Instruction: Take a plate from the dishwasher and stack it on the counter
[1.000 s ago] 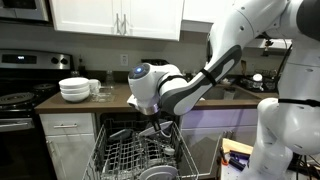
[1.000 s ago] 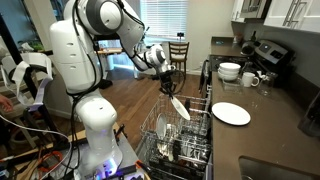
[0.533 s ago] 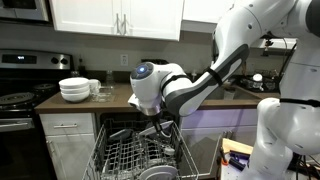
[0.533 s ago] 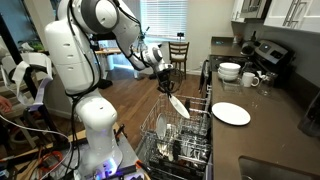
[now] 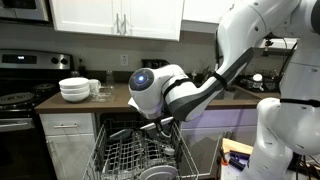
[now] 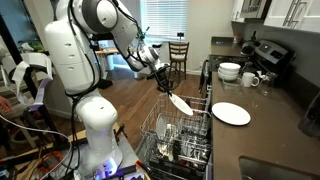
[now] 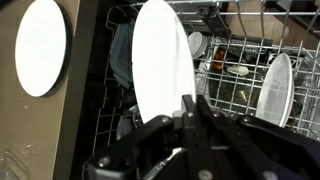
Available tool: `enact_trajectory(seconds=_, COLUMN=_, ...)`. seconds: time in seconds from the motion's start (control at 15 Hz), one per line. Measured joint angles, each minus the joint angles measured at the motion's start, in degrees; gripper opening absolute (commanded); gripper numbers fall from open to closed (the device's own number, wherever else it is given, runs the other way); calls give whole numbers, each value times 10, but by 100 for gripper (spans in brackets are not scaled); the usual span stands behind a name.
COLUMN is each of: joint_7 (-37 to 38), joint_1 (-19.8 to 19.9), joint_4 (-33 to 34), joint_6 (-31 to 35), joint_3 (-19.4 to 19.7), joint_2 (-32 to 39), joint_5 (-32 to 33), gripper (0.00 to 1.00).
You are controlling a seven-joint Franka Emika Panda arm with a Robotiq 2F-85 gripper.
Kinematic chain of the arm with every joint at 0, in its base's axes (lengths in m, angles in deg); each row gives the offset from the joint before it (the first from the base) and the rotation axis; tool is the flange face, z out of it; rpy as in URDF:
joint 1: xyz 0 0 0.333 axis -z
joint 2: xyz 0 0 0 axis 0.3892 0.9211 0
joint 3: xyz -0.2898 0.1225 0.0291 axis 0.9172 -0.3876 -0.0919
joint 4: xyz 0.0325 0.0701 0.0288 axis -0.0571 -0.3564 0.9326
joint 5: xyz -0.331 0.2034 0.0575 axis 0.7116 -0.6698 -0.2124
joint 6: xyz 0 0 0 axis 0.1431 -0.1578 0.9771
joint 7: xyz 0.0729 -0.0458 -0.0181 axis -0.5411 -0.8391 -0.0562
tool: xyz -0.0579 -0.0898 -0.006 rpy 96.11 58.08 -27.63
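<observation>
My gripper (image 7: 188,108) is shut on the rim of a white plate (image 7: 160,60) and holds it tilted above the dishwasher's grey wire rack (image 6: 170,130). The held plate also shows in an exterior view (image 6: 180,101), below the gripper (image 6: 165,84). In an exterior view the gripper (image 5: 160,122) hangs over the open dishwasher (image 5: 135,155); the plate is hard to make out there. Another white plate (image 6: 231,113) lies flat on the dark counter (image 6: 265,120), seen also in the wrist view (image 7: 40,45). A further plate (image 7: 276,90) stands in the rack.
Stacked white bowls (image 5: 74,89) and cups (image 6: 250,78) stand on the counter near the black stove (image 5: 18,95). The robot's white base (image 6: 95,120) stands beside the dishwasher. A chair (image 6: 178,52) is at the far end of the room.
The gripper has lifted the plate higher above the rack and tilted it further toward flat. The arm has shifted slightly.
</observation>
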Motion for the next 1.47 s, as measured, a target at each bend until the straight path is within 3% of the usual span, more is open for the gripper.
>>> enact_trajectory(seconds=0.47, joint_7=91, joint_1=-9, joint_4=-1, joint_6=-42, joint_3=-15, joint_2=-10, joint_5=66, gripper=3)
enact_trajectory(seconds=1.07, joint_7=248, joint_1=-9, joint_4=-27, joint_6=-47, joint_3=-16, joint_2=-12, joint_5=164, gripper=3)
enact_trajectory(seconds=1.4, joint_7=275, joint_1=-9, joint_4=-38, joint_6=-48, joint_3=-9, joint_2=-11, joint_5=185, gripper=6)
enact_trajectory(seconds=1.47, joint_7=275, joint_1=-9, joint_4=-39, joint_6=-48, joint_3=-7, joint_2=-11, joint_5=185, gripper=2)
